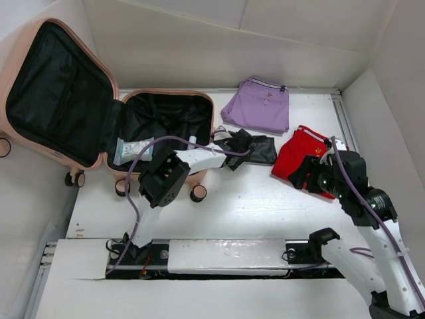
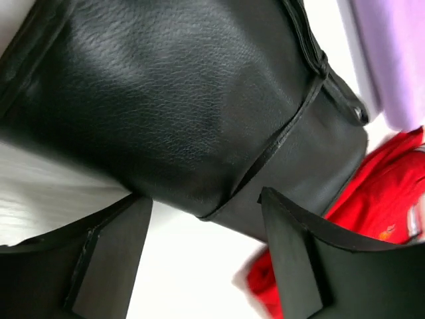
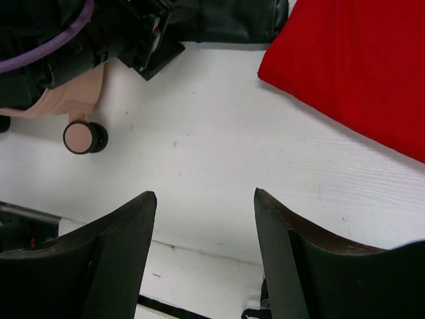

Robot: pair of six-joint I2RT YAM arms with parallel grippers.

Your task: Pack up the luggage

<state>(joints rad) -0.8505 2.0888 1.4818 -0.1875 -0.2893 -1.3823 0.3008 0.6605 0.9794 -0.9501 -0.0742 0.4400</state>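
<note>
The peach-pink luggage [image 1: 172,116] lies open at the left, its lid tipped back against the wall. A white and blue packet [image 1: 131,150] rests in its black-lined base. My left gripper [image 1: 234,147] reaches over the luggage's right rim to a flat black pouch [image 1: 260,149]. In the left wrist view that gripper [image 2: 204,194] is open, and the edge of the pouch [image 2: 186,113] sits right at its fingertips. My right gripper [image 1: 307,174] hovers open by a folded red garment [image 1: 297,154]. Only white table shows between this gripper's [image 3: 204,193] fingers; the red garment [image 3: 358,73] lies beyond them.
A folded purple garment [image 1: 259,105] lies at the back, behind the pouch and the red garment. A luggage caster wheel [image 3: 81,137] stands on the table in front of the base. White walls close in the table at the back and right.
</note>
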